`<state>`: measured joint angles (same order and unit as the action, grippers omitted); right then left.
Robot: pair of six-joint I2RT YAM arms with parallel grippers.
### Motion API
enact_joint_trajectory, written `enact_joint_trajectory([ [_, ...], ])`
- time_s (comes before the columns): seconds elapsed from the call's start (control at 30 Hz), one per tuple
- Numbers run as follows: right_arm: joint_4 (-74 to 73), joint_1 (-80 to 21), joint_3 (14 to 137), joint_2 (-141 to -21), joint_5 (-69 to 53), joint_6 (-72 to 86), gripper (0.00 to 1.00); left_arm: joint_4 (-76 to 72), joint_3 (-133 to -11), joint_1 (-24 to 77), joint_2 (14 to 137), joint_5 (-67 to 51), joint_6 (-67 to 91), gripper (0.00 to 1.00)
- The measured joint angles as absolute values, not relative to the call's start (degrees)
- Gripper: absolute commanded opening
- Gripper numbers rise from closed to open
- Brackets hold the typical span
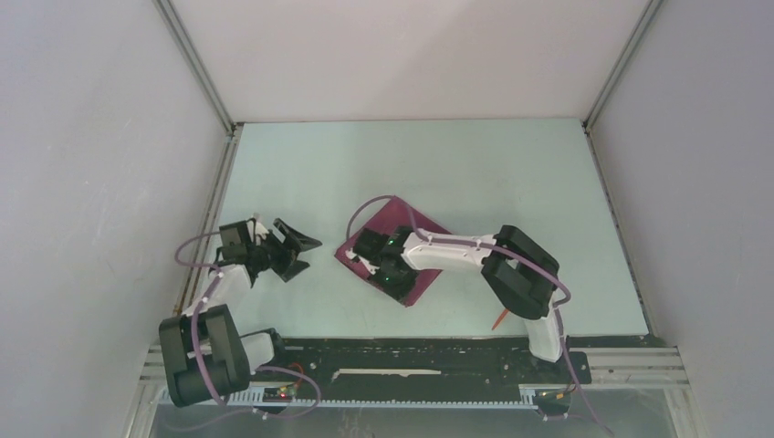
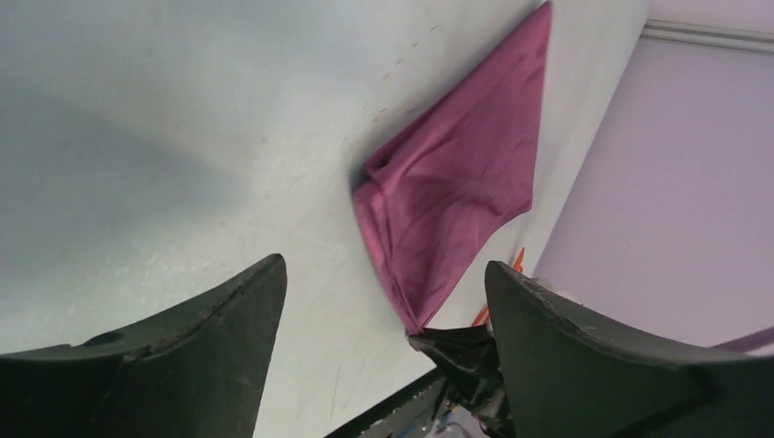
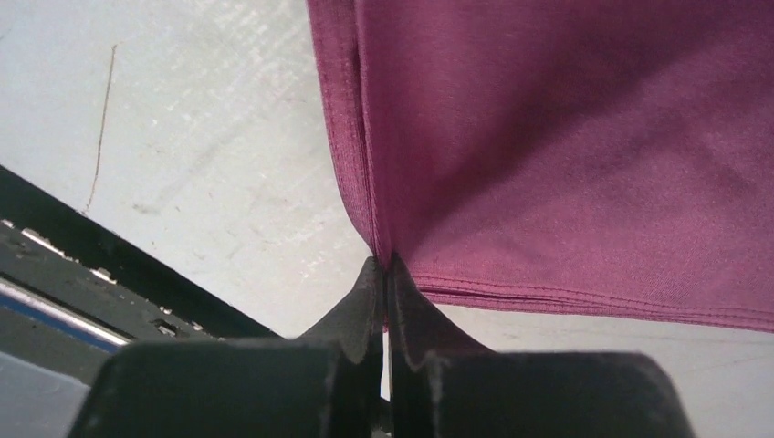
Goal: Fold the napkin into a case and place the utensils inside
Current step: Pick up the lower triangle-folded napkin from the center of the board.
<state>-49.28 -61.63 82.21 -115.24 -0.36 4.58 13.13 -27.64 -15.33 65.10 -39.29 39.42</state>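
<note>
While the right gripper [image 3: 384,274] is pressing its fingers tight together on a corner of the napkin [image 3: 566,146], the cloth's stacked hems are fanning out from the pinch. That hold looks meant for carrying the corner over into the next fold. Seen from above, the napkin [image 1: 392,221] is lying near the middle of the table [image 1: 511,182], already doubled into a smallish rectangle and turned on the diagonal. The right arm is reaching across its middle and hiding part of it. Its long axis appears to be running from far-left toward near-right, though the shape is only a little longer than wide. The left gripper [image 1: 306,257] is hovering to the cloth's left, well apart from it, fingers spread wide and gripping nothing — probably moving in to grip the cloth's left corner. Of the utensils [image 1: 500,318], only an orange-red sliver is showing, lying near the table's front edge beside the right arm — well outside the napkin.
</note>
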Motion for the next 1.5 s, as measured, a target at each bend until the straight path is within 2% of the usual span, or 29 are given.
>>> enact_joint_trajectory([
  [0.27, -41.1, -54.1, 74.6, -108.5, -13.2, 5.1, 0.00, 2.0, -20.3, -10.6, 70.9, -39.9, 49.7, 0.85],
  [0.5, -36.8, -49.1, 70.9, -104.4, -21.4, 5.8, 0.00, -10.0, -20.3, -3.5, 78.8, -38.1, 57.0, 0.74],
  [0.73, -34.2, -45.9, 68.2, -101.9, -25.1, 6.4, 0.00, -17.0, -20.3, -2.0, 83.6, -36.4, 61.0, 0.53],
  [1.1, -31.4, -43.3, 66.0, -99.3, -27.6, 7.3, 0.00, -19.1, -22.7, 1.3, 84.5, -34.7, 63.2, 0.29],
  [1.17, -30.8, -42.8, 65.1, -99.0, -27.8, 7.7, 0.00, -19.1, -23.4, 1.5, 84.5, -34.7, 63.6, 0.15],
  [1.23, -30.4, -42.1, 64.4, -99.0, -28.2, 7.9, 0.00, -19.0, -24.3, 1.9, 84.5, -34.7, 64.4, 0.08],
  [1.27, -30.2, -41.7, 64.0, -99.0, -28.4, 7.9, 0.00, -18.8, -24.9, 2.2, 84.5, -34.7, 64.5, 0.07],
  [1.37, -29.5, -39.9, 62.9, -99.0, -29.3, 8.3, 0.00, -17.4, -27.5, 3.3, 84.5, -34.7, 64.7, 0.12],
  [1.5, -28.4, -37.1, 62.2, -99.0, -30.6, 8.8, 0.00, -13.9, -32.6, 4.6, 84.9, -34.2, 64.5, 0.11],
])
